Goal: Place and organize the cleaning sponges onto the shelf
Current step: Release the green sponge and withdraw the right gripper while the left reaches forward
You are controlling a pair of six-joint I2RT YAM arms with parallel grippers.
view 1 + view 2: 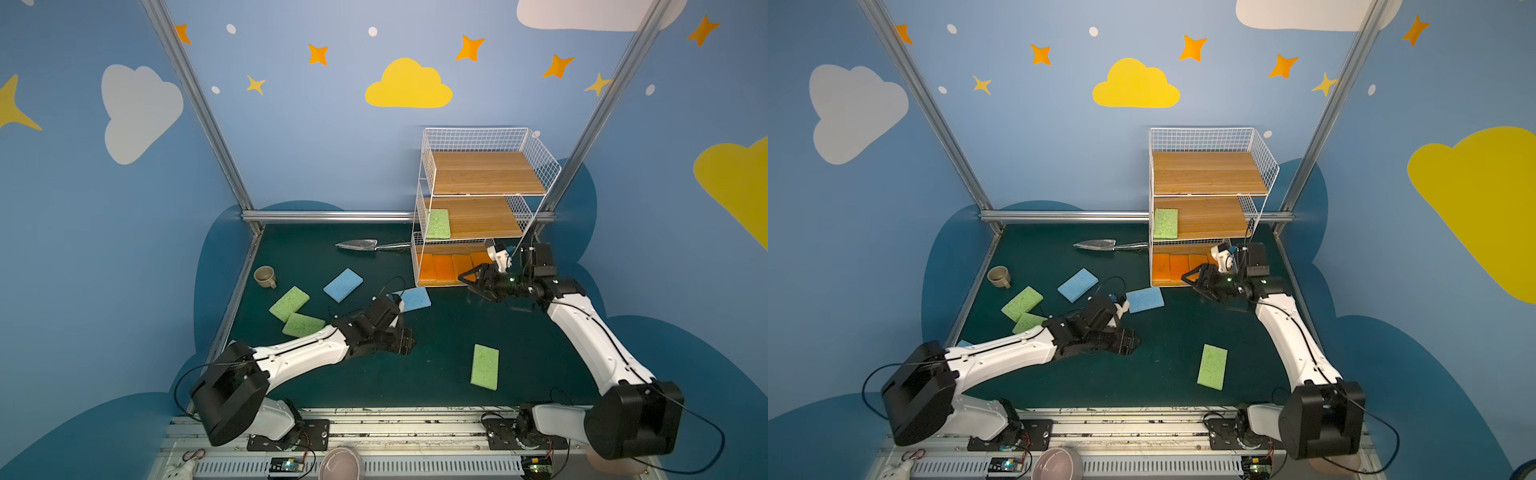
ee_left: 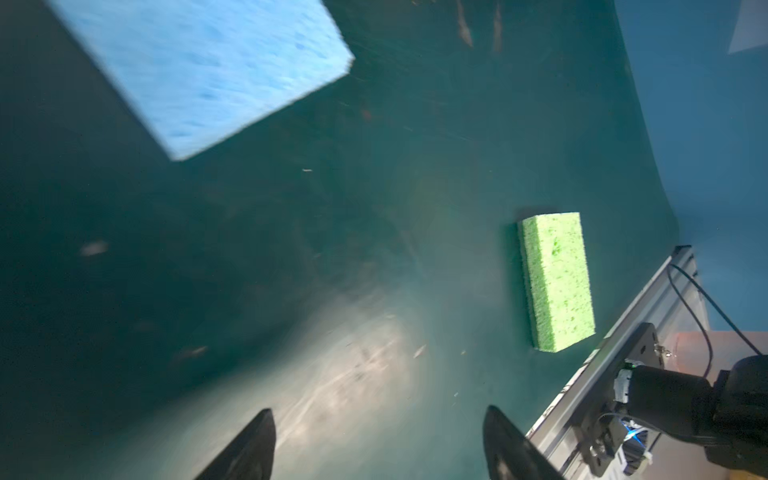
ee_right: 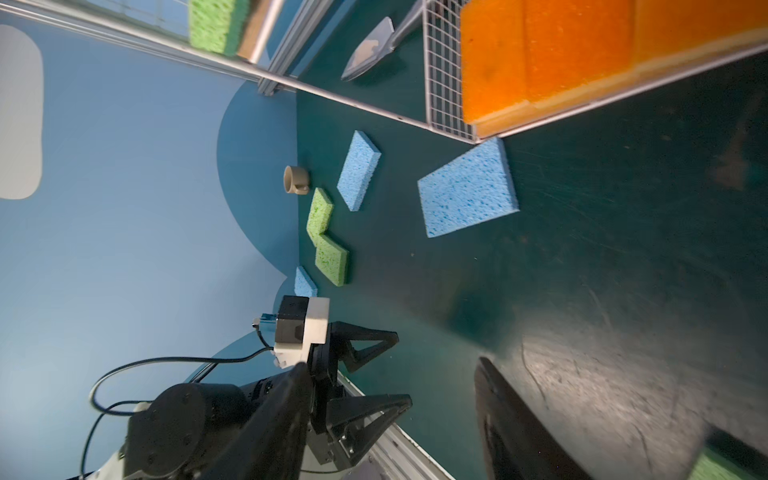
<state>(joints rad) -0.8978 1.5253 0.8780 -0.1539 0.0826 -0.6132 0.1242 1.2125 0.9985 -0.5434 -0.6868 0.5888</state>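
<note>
Six sponges (image 1: 343, 284) lie loose on the tabletop (image 1: 440, 332); five sit on the shelf (image 1: 486, 172), four orange ones (image 1: 442, 268) on the bottom tier and a green one (image 1: 439, 223) on the middle. Both the left fingers (image 2: 249, 451) and right fingers (image 3: 511, 424) stand apart, empty. Light, soft and squashy, the near green sponge (image 1: 484, 366) should pinch best across its narrow width.

Shelf (image 1: 473, 139): white coated wire mesh, smooth. Boards (image 1: 482, 174): light wood, visible grain, satin. Green sponge (image 2: 557, 282), blue sponge (image 3: 467, 189), orange sponges (image 3: 540, 54): porous foam, matt, rough. Surface (image 1: 415, 374): dark green, matt, scuffed pale in patches. Trowel (image 1: 357, 245): bare shiny metal. Cup (image 1: 265, 276): beige, dull. Left arm shell (image 1: 299, 357): smooth white plastic.
</note>
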